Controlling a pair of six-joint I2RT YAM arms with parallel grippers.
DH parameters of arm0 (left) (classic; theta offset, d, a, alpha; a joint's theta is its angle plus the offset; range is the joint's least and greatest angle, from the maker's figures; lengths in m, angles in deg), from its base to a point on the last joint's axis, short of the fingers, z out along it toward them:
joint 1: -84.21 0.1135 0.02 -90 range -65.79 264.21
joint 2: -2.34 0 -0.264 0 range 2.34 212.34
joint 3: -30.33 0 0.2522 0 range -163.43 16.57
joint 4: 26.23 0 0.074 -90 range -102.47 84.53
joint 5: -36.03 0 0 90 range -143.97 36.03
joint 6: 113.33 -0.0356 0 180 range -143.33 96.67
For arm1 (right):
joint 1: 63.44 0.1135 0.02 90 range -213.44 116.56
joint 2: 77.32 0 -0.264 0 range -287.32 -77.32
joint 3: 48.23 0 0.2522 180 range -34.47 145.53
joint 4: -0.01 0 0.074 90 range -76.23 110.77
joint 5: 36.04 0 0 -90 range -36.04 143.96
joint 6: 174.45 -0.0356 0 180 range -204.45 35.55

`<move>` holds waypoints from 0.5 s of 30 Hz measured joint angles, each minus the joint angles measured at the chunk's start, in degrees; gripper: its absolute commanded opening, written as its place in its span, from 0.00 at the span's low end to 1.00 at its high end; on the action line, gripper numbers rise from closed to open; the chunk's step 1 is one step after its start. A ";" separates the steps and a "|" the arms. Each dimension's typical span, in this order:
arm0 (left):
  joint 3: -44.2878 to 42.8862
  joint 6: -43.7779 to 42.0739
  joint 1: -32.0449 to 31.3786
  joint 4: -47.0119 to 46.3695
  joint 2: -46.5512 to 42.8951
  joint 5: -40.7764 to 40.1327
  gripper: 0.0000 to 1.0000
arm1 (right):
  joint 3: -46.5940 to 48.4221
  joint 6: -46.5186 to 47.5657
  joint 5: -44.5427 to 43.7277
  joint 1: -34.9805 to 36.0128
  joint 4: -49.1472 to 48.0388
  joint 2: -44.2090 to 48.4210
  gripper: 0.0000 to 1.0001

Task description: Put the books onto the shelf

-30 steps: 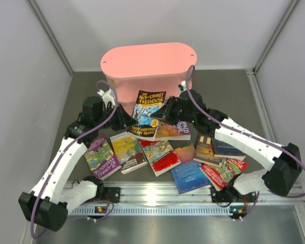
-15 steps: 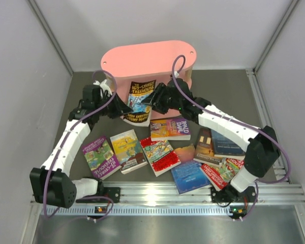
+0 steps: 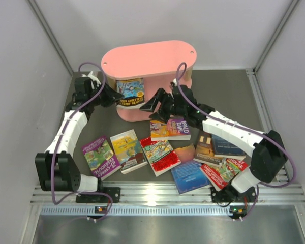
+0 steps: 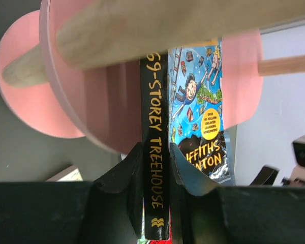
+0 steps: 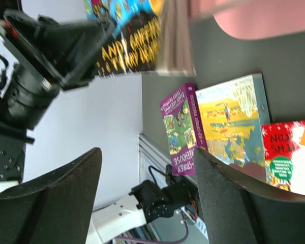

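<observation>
Checking tools first; left gripper (image 4: pixel 155 162), what has it got? (M.)

Pinched tight on one book, the Treehouse book (image 3: pixel 130 92); black spine sits between the two fingers in the wrist view; cover faces out. Book is at the front left of the shelf (image 3: pixel 147 56), tucked under the top board; whether it rests on a tier, cannot tell. (J.)

Right gripper? (M.)

Right gripper (image 3: pixel 151 104): fingers spread wide, nothing between them; it hangs in front of the shelf, just right of the held book and apart from it. (J.)

Counts? (M.)

Two arms; one shelf, pink with pale wooden posts; one book in the grip; nine more lying flat that I can make out. Purple book (image 3: pixel 99 156), yellow book (image 3: pixel 128 151) and red book (image 3: pixel 161 155) lie side by side near left; blue book (image 3: pixel 189 175) is nearer the front; the rest overlap at centre and right. (J.)

Surface, room? (M.)

Dark grey table (image 3: pixel 274 101); pale walls (image 3: pixel 20 76) on three sides; metal rail (image 3: pixel 157 195) along the near edge. (J.)

Arm poses? (M.)

Left arm (image 3: pixel 66 137) is stretched forward up the left side, wrist turned in toward the shelf's end; right arm (image 3: pixel 234 133) has its elbow far out right and its forearm reaching left over the flat books. (J.)
</observation>
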 measured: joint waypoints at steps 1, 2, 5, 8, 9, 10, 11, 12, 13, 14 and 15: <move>-0.13 0.72 0.04 -0.85 0.72 0.04 0.00 | -1.16 -0.15 0.31 0.02 -0.09 0.66 0.73; -0.46 1.40 0.04 -1.64 1.68 0.28 0.00 | -2.29 -0.44 0.50 0.04 -0.13 1.22 0.72; -1.86 3.28 0.04 -3.61 4.61 1.18 0.00 | -4.81 -0.74 0.90 0.04 -0.04 2.43 0.72; -4.07 4.04 0.04 -4.15 7.23 1.51 0.01 | -5.86 -0.94 1.20 0.04 -0.11 3.08 0.72; -4.79 4.15 0.04 -4.11 7.98 1.49 0.04 | -5.88 -0.96 1.33 0.04 0.04 3.19 0.72; -5.35 4.17 0.04 -4.07 8.48 1.38 0.10 | -5.88 -0.94 1.38 0.04 -0.07 3.30 0.72; -5.79 4.17 0.04 -4.04 8.92 1.20 0.15 | -5.88 -0.94 1.49 0.04 -0.09 3.37 0.72; -6.21 4.17 0.04 -3.87 9.25 1.09 0.23 | -5.88 -0.92 1.53 0.04 -0.02 3.43 0.72; -6.45 4.15 0.04 -3.80 9.49 1.01 0.34 | -5.88 -0.90 1.53 0.04 -0.02 3.50 0.72; -6.56 4.02 0.04 -3.74 9.55 0.92 0.43 | -5.88 -0.90 1.55 0.04 -0.02 3.54 0.72; -6.56 3.80 0.04 -3.41 9.55 0.44 0.49 | -5.88 -0.87 1.55 0.04 -0.02 3.65 0.72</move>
